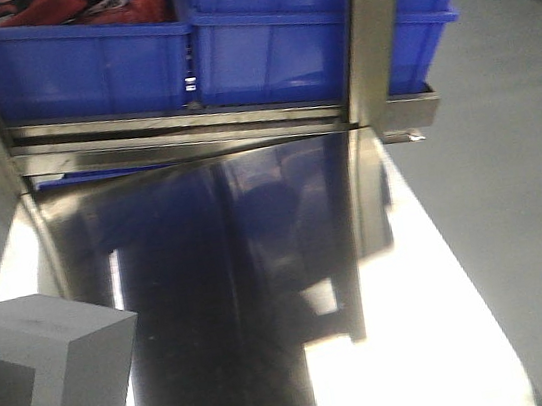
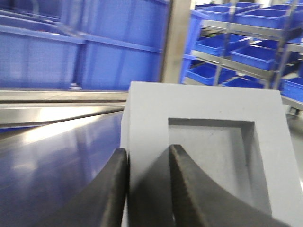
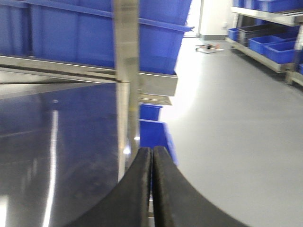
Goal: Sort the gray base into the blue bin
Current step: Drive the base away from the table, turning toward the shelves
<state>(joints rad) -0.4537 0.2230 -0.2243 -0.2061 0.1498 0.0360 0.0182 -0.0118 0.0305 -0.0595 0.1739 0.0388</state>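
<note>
The gray base is a matte gray block with a square recess, at the lower left of the front view. In the left wrist view my left gripper is shut on the gray base. One finger presses its outer side and the other sits inside the recess. The block is held clear of the table. The blue bin stands behind the steel rail at the far end, its inside hidden. My right gripper is shut with nothing in it, near the table's right edge.
The shiny steel table runs to a steel rail and an upright post. A second blue tub on the left holds red items. Grey floor lies to the right, and racks of blue bins stand beyond.
</note>
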